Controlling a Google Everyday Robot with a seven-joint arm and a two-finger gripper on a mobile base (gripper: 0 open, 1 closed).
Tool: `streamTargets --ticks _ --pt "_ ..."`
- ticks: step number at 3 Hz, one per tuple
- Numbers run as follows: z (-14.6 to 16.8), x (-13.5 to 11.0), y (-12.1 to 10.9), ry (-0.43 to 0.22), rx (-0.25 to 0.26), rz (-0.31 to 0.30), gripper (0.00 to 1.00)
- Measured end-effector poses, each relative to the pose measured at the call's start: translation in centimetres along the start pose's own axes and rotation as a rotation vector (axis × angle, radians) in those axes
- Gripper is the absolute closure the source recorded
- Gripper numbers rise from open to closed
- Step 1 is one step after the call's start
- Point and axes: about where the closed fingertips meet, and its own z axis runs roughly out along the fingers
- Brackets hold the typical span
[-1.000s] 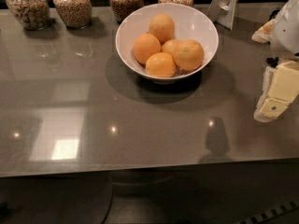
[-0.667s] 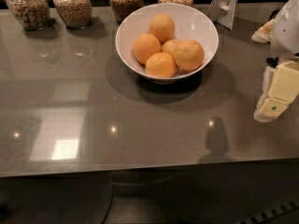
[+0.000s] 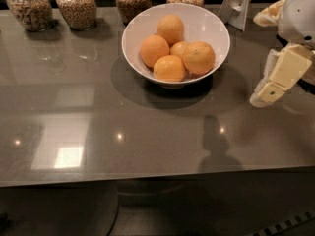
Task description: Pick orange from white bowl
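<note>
The orange [image 3: 199, 57] lies in the bowl [image 3: 209, 26], on the right side of the pile. It touches the smaller fruit in the middle and the one in front of it. Four other oranges share the bowl, and this one looks the biggest. Its top and its right side are free, and the bowl wall rises just beside it.

The tool [image 3: 263, 96] hangs over the table [image 3: 147, 132] to the right of the bowl. It is apart from the bowl and touches nothing that shows. Whether it is spread or pressed together cannot be told from this angle.

The orange is probably firm and of middle weight, not fragile, though a very hard squeeze could bruise it. Its dimpled skin should give some grip. The round shape is the difficulty: if the hold sits too high, the fruit may slip out downward.

The best hold seems to be from above, across the widest part. One side of the tool could go into the space near the bowl wall. The other side has less room, because the neighbours press against the fruit there. These neighbours will likely roll when it is lifted. The bowl is glossy and the table is smooth, so a sideways push may make the bowl slide.
</note>
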Motion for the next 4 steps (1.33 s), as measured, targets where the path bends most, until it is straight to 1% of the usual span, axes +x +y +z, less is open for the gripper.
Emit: streamTargets --ticks 1,2,3,4 --pt "0.1 -5.1 -2.7 -0.161 0.040 -0.004 0.00" --pt "1.2 -9.7 -5.7 -0.226 0.078 0.054 0.00" --pt "1.2 -10.1 -5.4 -0.230 0.071 0.089 0.00" --pt "1.4 -10.1 -5.6 -0.235 0.080 0.102 0.00"
